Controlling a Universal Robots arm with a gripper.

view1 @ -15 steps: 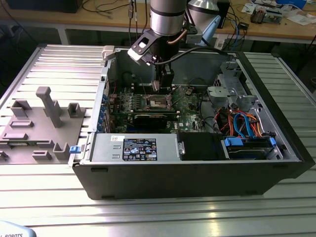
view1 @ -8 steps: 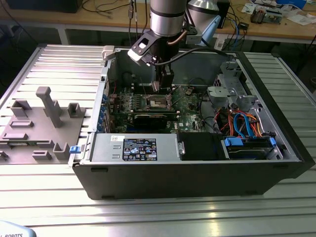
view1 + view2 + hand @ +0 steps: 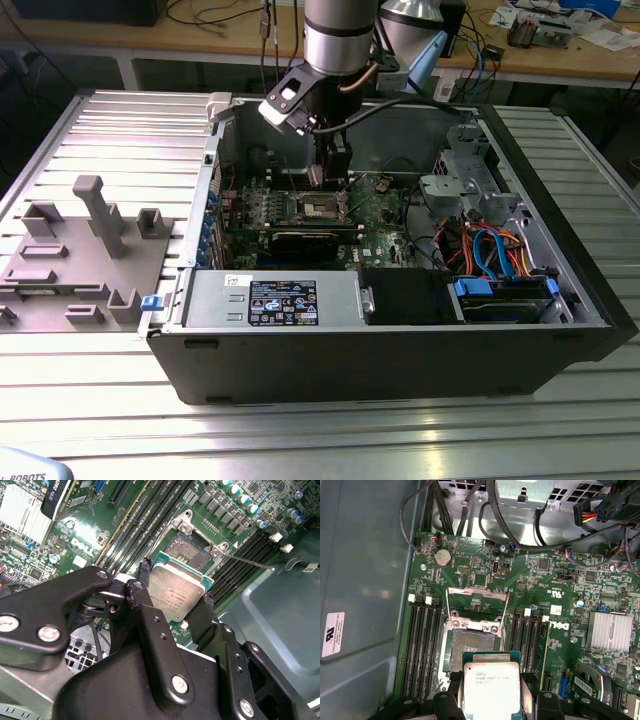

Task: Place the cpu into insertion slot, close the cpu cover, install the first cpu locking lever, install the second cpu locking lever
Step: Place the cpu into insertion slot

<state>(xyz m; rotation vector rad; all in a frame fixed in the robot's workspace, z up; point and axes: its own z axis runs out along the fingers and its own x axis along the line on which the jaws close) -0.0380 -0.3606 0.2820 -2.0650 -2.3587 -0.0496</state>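
Note:
My gripper (image 3: 177, 583) is shut on the cpu (image 3: 175, 594), a flat silver-topped square chip with a green edge, held by two opposite sides between black fingers (image 3: 144, 569). In the first wrist view the cpu (image 3: 491, 687) hangs above the board, just short of the insertion slot (image 3: 472, 642), a dark square socket. The socket lies bare, and the cpu cover (image 3: 477, 591), a thin silver frame, stands swung up behind it. A thin metal lever (image 3: 248, 561) sticks out beside the insertion slot (image 3: 189, 550). In the exterior view the gripper (image 3: 330, 180) hovers over the insertion slot (image 3: 320, 206) inside the case.
Long black memory slots (image 3: 422, 645) flank the socket on both sides. A silver heatsink (image 3: 610, 630), cable bundles (image 3: 520, 510) and the case wall (image 3: 365, 580) surround the board. In the exterior view a drive cage (image 3: 462, 170) stands at the right and a grey fixture (image 3: 90, 250) at the left.

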